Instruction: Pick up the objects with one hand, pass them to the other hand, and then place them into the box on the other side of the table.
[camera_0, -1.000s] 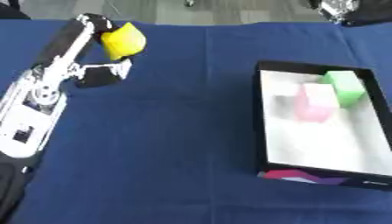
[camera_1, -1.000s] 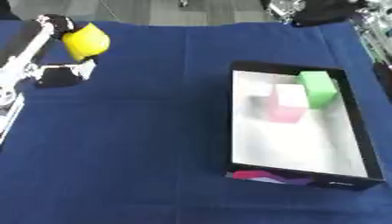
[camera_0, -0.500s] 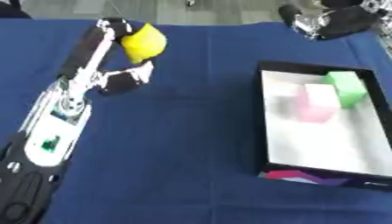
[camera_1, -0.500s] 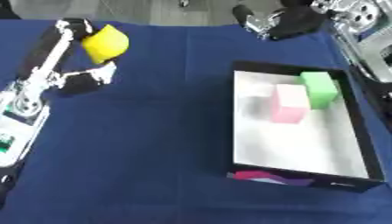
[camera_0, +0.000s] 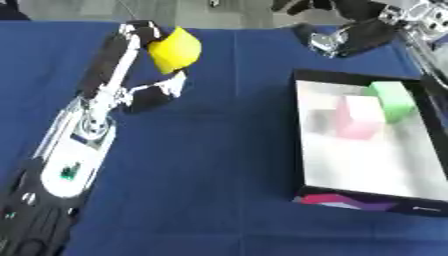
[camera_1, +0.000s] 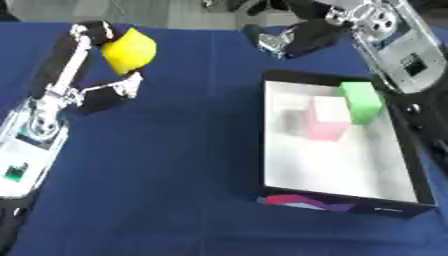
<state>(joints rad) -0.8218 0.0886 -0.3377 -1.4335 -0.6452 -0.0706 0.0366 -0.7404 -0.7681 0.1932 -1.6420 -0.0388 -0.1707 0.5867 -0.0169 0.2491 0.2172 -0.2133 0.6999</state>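
Note:
A yellow block (camera_0: 176, 49) is held up over the blue tablecloth at the far left, with my left hand (camera_0: 140, 75) shut on it, fingers on its far side and the thumb below. My right hand (camera_1: 296, 37) comes in from the upper right, open, hovering past the far left corner of the box (camera_1: 264, 145). A gap of cloth separates it from the yellow block. The black-rimmed white box at the right holds a pink block (camera_1: 325, 117) and a green block (camera_1: 361, 101).
The blue tablecloth (camera_0: 201, 165) covers the table between my left arm and the box. My right forearm (camera_1: 398, 47) crosses above the box's far right corner. Grey floor shows beyond the table's far edge.
My left hand has carried the yellow block to the right. My right arm has come into view from the upper right and reached left toward the block.

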